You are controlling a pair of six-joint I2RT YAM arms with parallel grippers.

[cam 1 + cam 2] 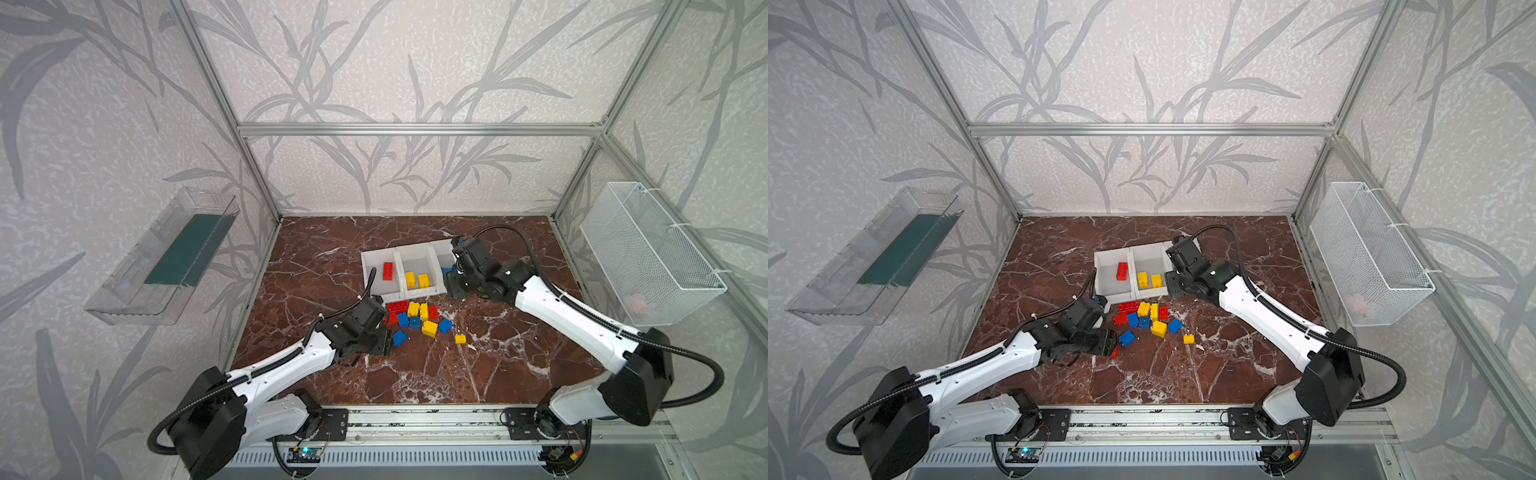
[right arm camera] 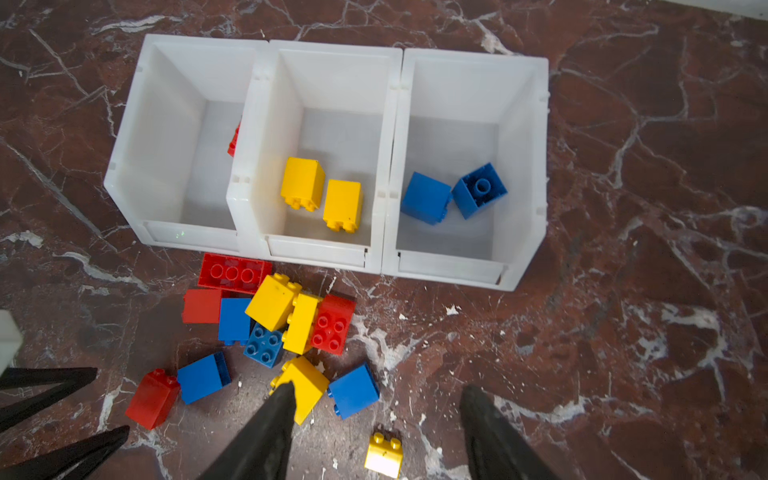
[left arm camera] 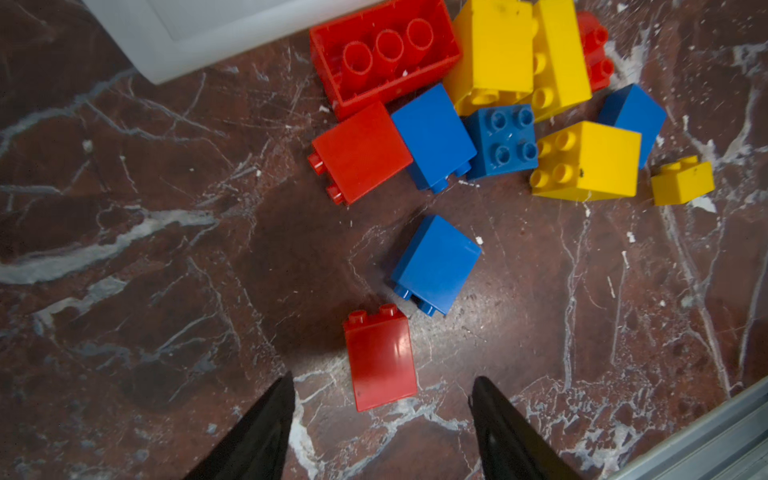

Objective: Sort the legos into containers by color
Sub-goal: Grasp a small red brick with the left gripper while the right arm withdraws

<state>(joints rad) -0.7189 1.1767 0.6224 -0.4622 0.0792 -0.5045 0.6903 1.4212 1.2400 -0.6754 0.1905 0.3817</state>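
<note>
Left wrist view: left gripper (image 3: 380,380), spread and empty, should straddle the nearest red brick (image 3: 380,359) squarely before pinching; right gripper (image 2: 376,388) gapes empty too.

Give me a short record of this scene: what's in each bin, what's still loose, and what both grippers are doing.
Red bin: one long red brick
Yellow bin: two yellow bricks
Blue bin: two blue bricks
Loose pile: twelve bricks on the marble table, four of each colour
Left gripper: open, empty, over a lone red brick
Right gripper: open, empty
</note>
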